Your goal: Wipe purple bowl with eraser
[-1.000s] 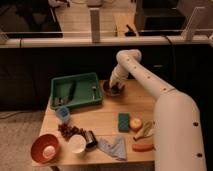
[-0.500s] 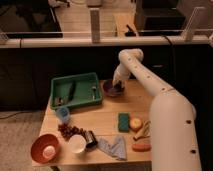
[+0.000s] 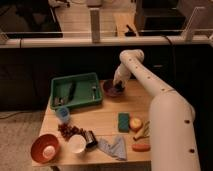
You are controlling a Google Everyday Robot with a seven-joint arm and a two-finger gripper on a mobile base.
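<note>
The purple bowl point(image 3: 111, 88) sits at the far side of the wooden table point(image 3: 107, 120), just right of the green tray. My gripper point(image 3: 119, 88) reaches down into the bowl's right half from the white arm point(image 3: 150, 85). A small dark block, the eraser point(image 3: 120, 90), seems to be at its tip inside the bowl. It is too dark there to make out more.
A green tray point(image 3: 75, 91) with utensils lies to the left of the bowl. A blue cup point(image 3: 63, 114), grapes point(image 3: 69, 131), an orange-red bowl point(image 3: 44, 148), a white bowl point(image 3: 77, 144), a grey cloth point(image 3: 114, 147), a teal sponge point(image 3: 123, 122), an apple point(image 3: 135, 123) and a carrot point(image 3: 141, 147) lie nearer the front.
The gripper has shifted slightly within the bowl, from its left part toward its right half. Nothing else has moved.
</note>
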